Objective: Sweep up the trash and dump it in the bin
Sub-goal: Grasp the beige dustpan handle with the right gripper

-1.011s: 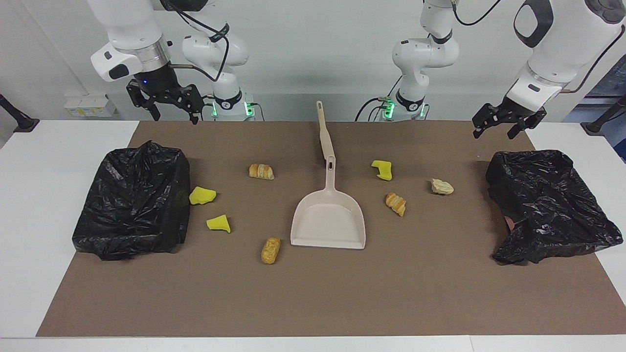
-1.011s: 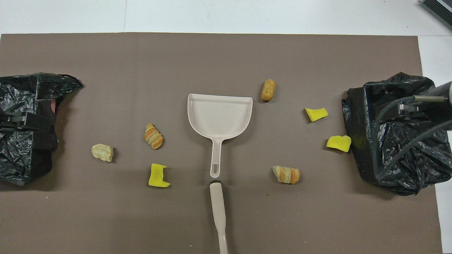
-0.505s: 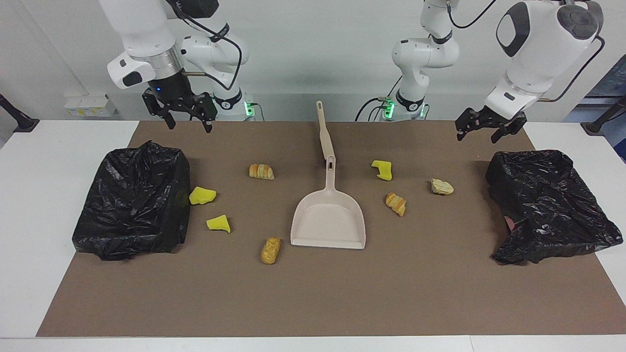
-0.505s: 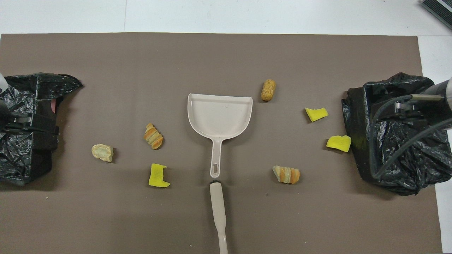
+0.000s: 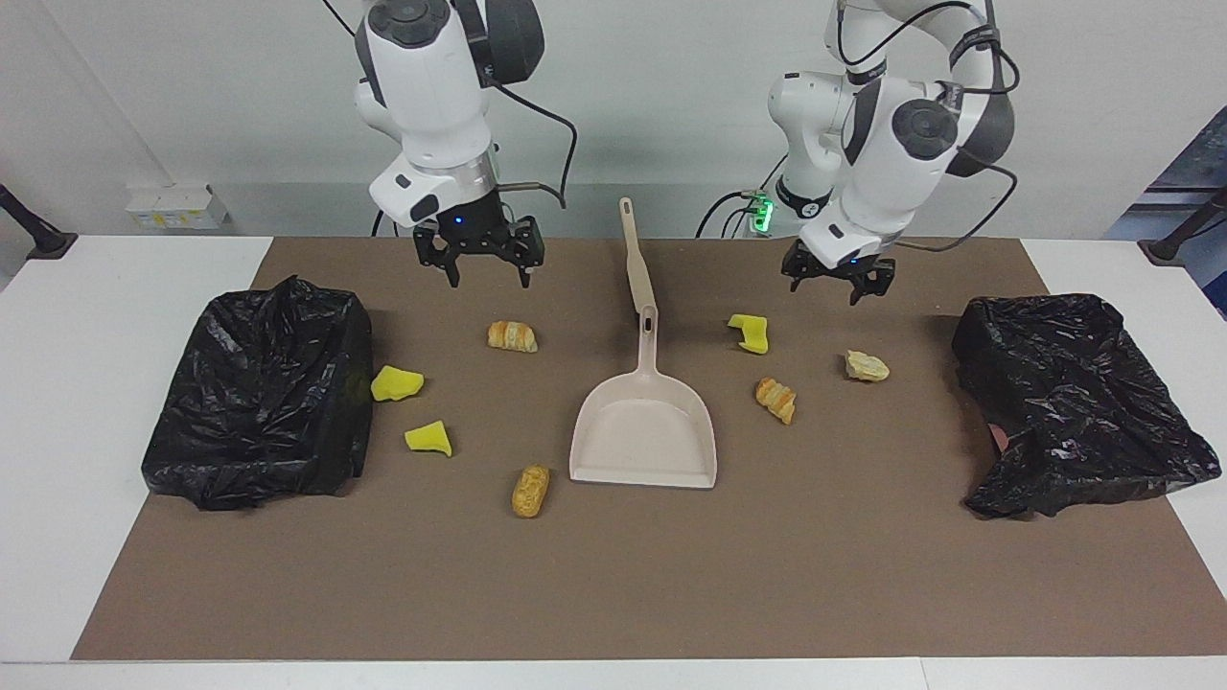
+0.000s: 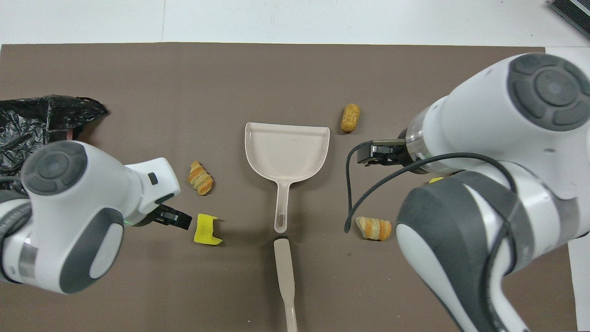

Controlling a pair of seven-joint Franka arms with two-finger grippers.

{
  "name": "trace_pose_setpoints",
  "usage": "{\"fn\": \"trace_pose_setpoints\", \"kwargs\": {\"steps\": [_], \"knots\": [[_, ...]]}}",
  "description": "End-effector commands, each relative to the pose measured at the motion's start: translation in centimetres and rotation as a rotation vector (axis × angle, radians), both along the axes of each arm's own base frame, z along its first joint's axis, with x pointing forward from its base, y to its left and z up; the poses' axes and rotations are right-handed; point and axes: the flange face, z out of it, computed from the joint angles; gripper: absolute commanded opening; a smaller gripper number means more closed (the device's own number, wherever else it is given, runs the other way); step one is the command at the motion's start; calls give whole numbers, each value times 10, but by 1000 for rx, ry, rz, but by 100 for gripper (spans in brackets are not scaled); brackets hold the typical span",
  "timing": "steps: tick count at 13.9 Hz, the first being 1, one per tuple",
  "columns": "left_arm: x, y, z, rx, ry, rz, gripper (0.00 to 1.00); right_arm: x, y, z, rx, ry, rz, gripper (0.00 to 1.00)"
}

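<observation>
On mat: trash (image 5: 530,491) scattered, oblong lump lengthwise | left hand (image 5: 836,286), right hand (image 5: 487,271) spread, empty

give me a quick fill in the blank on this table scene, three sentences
1. The beige plastic dustpan lies on the brown mat with nothing ____ it.
2. The number of black bag-lined bins on the mat, one at each arm's end, is ____.
3. The long beige brush lies ____ to the robots than the dustpan.

Missing words: in; two; nearer
</observation>
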Motion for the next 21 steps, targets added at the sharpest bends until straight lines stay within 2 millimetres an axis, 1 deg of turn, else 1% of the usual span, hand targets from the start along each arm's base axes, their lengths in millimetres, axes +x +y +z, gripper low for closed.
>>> {"fn": "trace_pose_setpoints", "kwargs": {"steps": [1, 2, 3, 4, 6, 7, 8, 9, 10, 12, 13, 14, 15, 17, 18, 20, 21], "knots": [[-52, -30, -35, 0, -18, -41, 100, 8, 55, -51, 24, 20, -55, 100], [-70, -48, -51, -3, -32, -36, 100, 8, 78, -69, 33, 19, -63, 100], [-90, -70, -58, -14, -51, -3, 100, 4, 98, -83, 36, 23, -65, 100], [-111, -95, -63, -13, -62, 9, 100, 0, 113, -93, 38, 28, -54, 100], [-149, -138, -67, -16, -87, 64, 100, -5, 139, -117, 41, 37, -39, 100], [-169, -155, -71, -25, -101, 83, 100, -9, 150, -128, 41, 43, -41, 100], [-186, -166, -76, -35, -113, 104, 100, -15, 162, -139, 36, 55, -28, 100], [-202, -175, -81, -41, -119, 112, 100, -23, 175, -157, 26, 75, -10, 100], [-215, -182, -86, -57, -130, 117, 100, -29, 183, -171, 26, 76, 2, 100], [-235, -195, -90, -99, -153, 156, 100, -38, 185, -197, 23, 81, 10, 100], [-241, -199, -90, -104, -155, 161, 100, -44, 192, -208, 27, 80, 20, 100], [-244, -202, -90, -110, -156, 157, 100, -48, 192, -213, 22, 85, 26, 100], [-252, -206, -89, -113, -151, 163, 100, -49, 192, -213, 20, 86, 27, 100], [-258, -209, -88, -115, -147, 179, 100, -50, 190, -215, 16, 93, 28, 100], [-265, -213, -89, -115, -145, 165, 100, -52, 189, -215, 10, 100, 27, 88], [-273, -218, -93, -111, -140, 195, 100, -51, 189, -214, 7, 95, 30, 52], [-274, -218, -93, -110, -140, 195, 100, -48, 189, -212, 5, 86, 30, 42]]}}
